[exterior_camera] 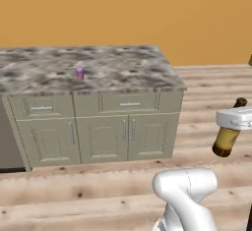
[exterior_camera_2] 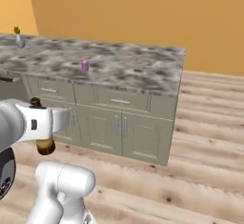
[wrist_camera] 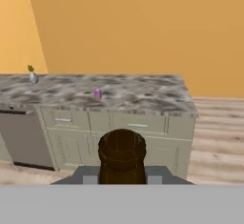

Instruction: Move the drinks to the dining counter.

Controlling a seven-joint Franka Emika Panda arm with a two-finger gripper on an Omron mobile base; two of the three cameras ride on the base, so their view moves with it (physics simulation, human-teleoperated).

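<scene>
Currently: 1 bottle in transit, 1 can already on the dining counter.
Left base view: gripper (exterior_camera: 235,119) closed on brown bottle (exterior_camera: 228,135), held tilted above wood floor, right of dining counter (exterior_camera: 118,70); purple can (exterior_camera: 79,73) stands there.
Right base view: carry bottle high over counter edge, set down apart from can (exterior_camera_2: 85,65).
Hand view: grey vase (wrist_camera: 32,76) far left, no obstruction.
</scene>
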